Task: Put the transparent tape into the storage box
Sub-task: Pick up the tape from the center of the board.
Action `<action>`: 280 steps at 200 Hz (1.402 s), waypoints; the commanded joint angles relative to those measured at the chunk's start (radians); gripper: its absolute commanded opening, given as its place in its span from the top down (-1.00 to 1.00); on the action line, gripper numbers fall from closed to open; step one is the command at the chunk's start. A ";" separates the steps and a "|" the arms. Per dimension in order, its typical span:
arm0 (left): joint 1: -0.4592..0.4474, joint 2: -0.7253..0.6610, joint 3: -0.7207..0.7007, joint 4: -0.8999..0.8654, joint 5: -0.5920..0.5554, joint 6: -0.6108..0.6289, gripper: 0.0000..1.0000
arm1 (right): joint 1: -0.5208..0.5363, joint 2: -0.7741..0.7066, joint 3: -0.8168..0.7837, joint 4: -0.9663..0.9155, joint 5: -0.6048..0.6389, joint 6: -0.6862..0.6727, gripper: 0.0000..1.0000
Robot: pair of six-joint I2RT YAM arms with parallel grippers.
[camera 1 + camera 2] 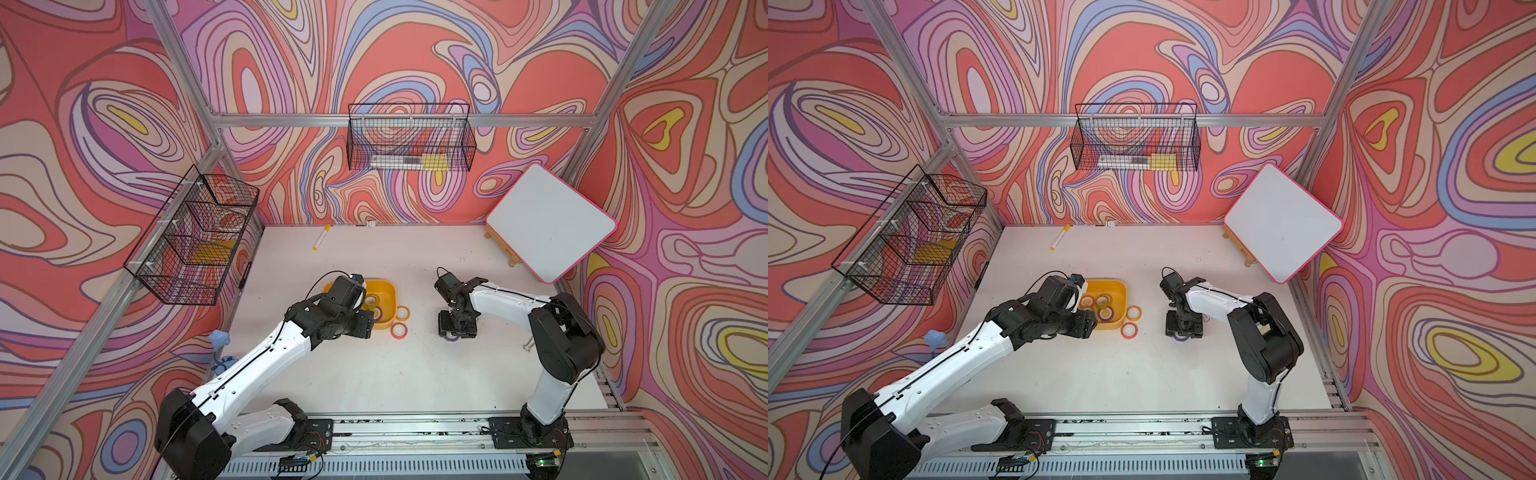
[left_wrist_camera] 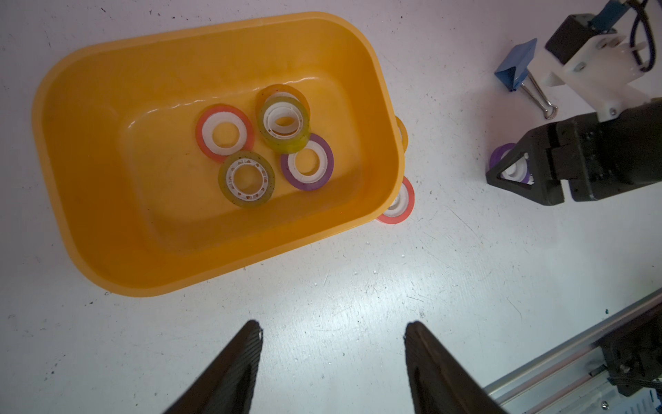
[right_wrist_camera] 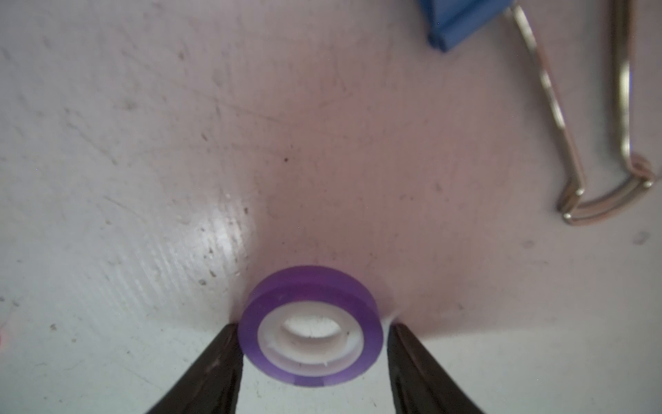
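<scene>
Right gripper jaws straddling purple see-through tape roll on white counter, not quite clamped. Left gripper wide, empty, near shallow yellow-orange plastic tray.

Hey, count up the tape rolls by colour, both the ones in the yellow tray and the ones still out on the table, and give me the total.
Purple tape rolls: 2
Red-orange tape rolls: 2
Olive tape rolls: 2
Yellow tape rolls: 2
Total: 8
</scene>
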 commanded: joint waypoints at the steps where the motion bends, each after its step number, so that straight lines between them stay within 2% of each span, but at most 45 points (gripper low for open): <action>1: 0.003 -0.001 0.016 -0.020 0.001 -0.005 -0.36 | -0.012 0.037 -0.001 0.041 0.012 -0.023 -0.29; 46: 0.002 -0.002 0.015 -0.020 -0.002 -0.002 -0.36 | -0.013 0.049 0.016 0.042 -0.002 -0.036 -0.18; 99: 0.004 -0.003 0.012 -0.019 0.000 0.000 -0.36 | -0.012 0.029 0.020 0.039 -0.011 -0.055 -0.17; 172: 0.003 -0.002 0.020 -0.006 0.020 0.015 -0.36 | 0.036 -0.081 0.067 -0.020 -0.054 -0.165 -0.13; 198: 0.003 0.002 0.021 -0.001 0.033 0.006 -0.36 | 0.075 -0.095 0.091 -0.040 -0.047 -0.205 -0.14; 249: 0.003 0.014 0.033 -0.002 0.080 -0.018 -0.37 | 0.217 -0.060 0.172 -0.085 -0.022 -0.273 -0.14; 280: 0.011 0.026 0.072 -0.040 0.115 -0.045 -0.39 | 0.258 -0.060 0.200 -0.081 -0.038 -0.299 -0.15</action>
